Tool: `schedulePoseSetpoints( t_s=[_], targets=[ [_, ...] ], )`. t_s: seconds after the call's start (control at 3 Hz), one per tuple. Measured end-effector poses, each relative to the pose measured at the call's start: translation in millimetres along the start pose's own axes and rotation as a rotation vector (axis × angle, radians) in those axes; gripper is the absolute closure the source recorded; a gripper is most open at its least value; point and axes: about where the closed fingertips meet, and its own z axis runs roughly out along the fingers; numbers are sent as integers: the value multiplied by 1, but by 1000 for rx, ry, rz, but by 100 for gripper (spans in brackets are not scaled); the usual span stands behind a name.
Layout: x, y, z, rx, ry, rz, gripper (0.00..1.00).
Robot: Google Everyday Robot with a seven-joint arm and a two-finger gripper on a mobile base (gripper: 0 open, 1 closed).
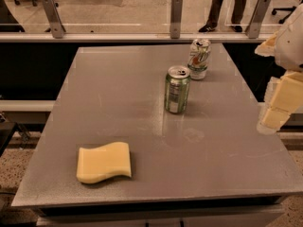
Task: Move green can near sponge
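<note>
The green can [177,90] stands upright right of the table's middle; it has a dark green body, a pale label patch and a silver top with a pull-tab. The sponge [103,162] lies flat near the table's front left; it is pale yellow with wavy edges. The can and the sponge are well apart. My gripper [279,105] is at the right edge of the view, beyond the table's right side, to the right of the can and not touching it. It holds nothing that I can see.
A white can with a green and red logo [199,58] stands upright behind the green can, near the far edge. The grey table [118,98] has a glass railing behind it, and a person's legs [222,8] show beyond the glass.
</note>
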Motion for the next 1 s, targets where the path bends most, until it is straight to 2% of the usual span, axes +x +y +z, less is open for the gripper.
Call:
schedulePoseSetpoints(
  t_s=[0.33, 0.67, 1.0],
  targets=[
    [-1, -1, -1, 9, 1, 0, 0],
    [-17, -14, 3, 33, -38, 8, 0],
    [-40, -34, 15, 52, -108, 32, 0]
  ],
)
